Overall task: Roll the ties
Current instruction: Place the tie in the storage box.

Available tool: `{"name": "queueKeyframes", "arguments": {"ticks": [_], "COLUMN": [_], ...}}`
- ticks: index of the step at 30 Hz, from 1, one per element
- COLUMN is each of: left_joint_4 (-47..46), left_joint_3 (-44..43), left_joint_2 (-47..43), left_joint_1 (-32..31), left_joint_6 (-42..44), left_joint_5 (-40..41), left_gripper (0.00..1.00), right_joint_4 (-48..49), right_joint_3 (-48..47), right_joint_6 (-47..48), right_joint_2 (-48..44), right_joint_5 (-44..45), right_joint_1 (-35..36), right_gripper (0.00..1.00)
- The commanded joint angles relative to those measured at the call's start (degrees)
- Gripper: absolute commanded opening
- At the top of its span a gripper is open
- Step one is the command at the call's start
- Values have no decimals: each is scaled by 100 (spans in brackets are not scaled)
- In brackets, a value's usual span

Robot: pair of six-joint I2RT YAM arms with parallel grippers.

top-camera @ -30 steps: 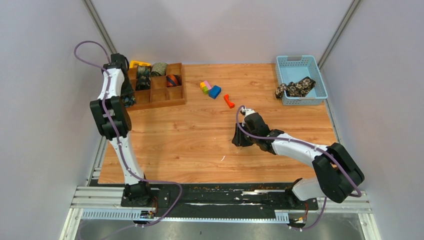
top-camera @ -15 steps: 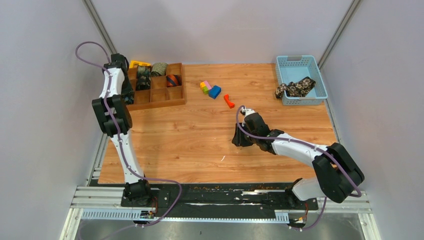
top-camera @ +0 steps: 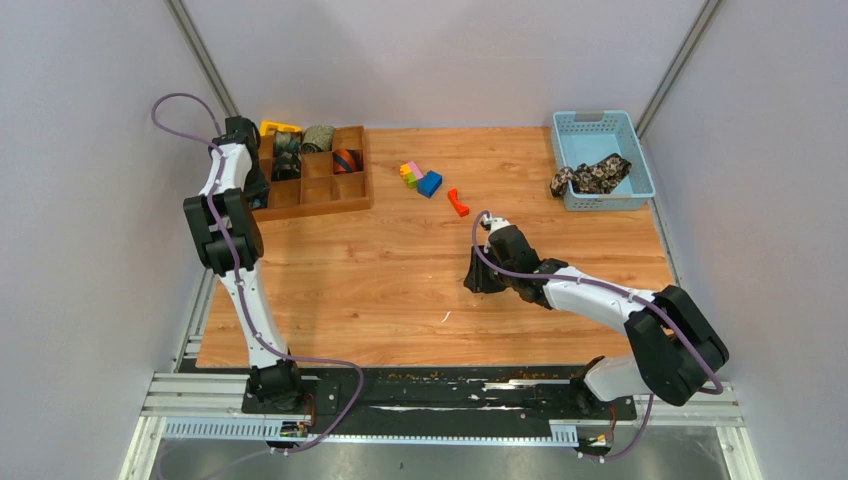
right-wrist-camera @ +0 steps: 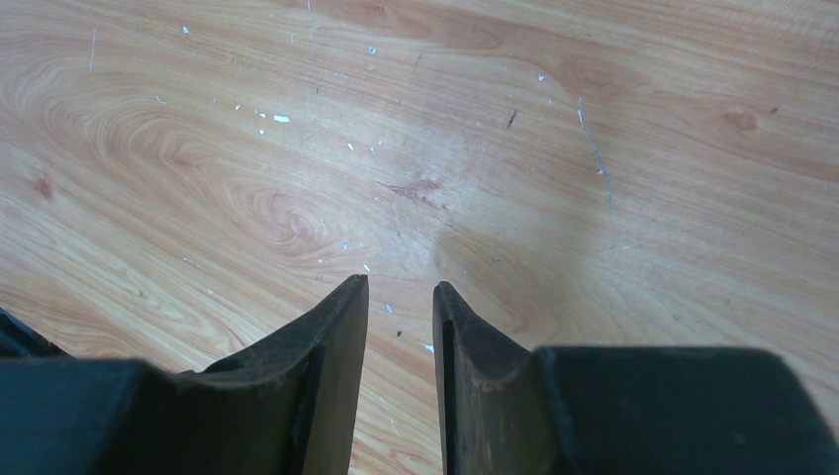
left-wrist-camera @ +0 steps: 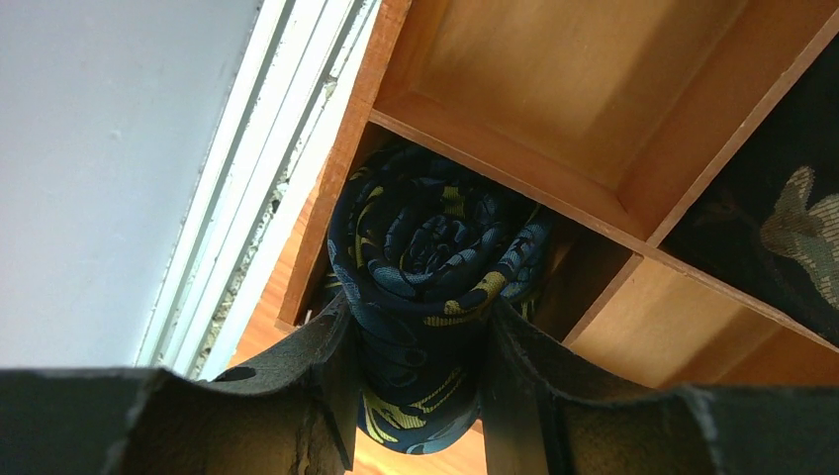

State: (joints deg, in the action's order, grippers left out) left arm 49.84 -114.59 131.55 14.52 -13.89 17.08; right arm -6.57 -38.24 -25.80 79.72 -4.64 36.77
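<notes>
In the left wrist view my left gripper [left-wrist-camera: 420,327] is shut on a rolled navy tie [left-wrist-camera: 425,247] with gold-teal paisley, its coil end facing the camera. The roll sits at the corner compartment of the wooden tray [left-wrist-camera: 495,148]. In the top view that gripper [top-camera: 258,198] is at the tray's [top-camera: 345,188] near-left corner. Other rolled ties [top-camera: 318,138] fill the far compartments, one of them orange-navy striped [top-camera: 346,160]. A black-tan floral tie [top-camera: 590,177] lies unrolled over the blue basket's [top-camera: 628,130] near edge. My right gripper [top-camera: 483,277] [right-wrist-camera: 400,289] rests on the bare table, open by a narrow gap and holding nothing.
Small coloured plastic blocks [top-camera: 420,177] and a red piece [top-camera: 458,202] lie at the middle back of the table. A yellow object [top-camera: 278,127] sits behind the tray. Grey walls close in on both sides, with the left wall next to the tray.
My left arm has shifted slightly at the tray, with the rolled tie still in its grip. The right arm has not moved.
</notes>
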Motion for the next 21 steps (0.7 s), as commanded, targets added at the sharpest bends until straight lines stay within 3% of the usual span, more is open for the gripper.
{"name": "queueKeyframes", "arguments": {"ticks": [1, 6, 11, 19, 21], "left_joint_4": [195, 82, -190, -758, -847], "left_joint_3": [385, 462, 864, 1773, 1908], "left_joint_2": [10, 14, -250, -760, -808], "left_joint_1": [75, 109, 244, 480, 480], "left_joint_6": [-464, -646, -1065, -1711, -1787], "left_joint_5": [-230, -313, -372, -795, -824], "left_gripper": [0, 1, 14, 14, 18], "right_joint_4": [175, 178, 182, 174, 179], "right_joint_3": [-8, -6, -8, -17, -17], "right_joint_6": [32, 36, 33, 20, 31], "right_joint_2": [-9, -6, -2, 7, 8], "right_joint_5": [-58, -63, -50, -54, -49], "right_joint_1": [-15, -19, -13, -15, -20], "right_gripper": [31, 31, 31, 31, 31]}}
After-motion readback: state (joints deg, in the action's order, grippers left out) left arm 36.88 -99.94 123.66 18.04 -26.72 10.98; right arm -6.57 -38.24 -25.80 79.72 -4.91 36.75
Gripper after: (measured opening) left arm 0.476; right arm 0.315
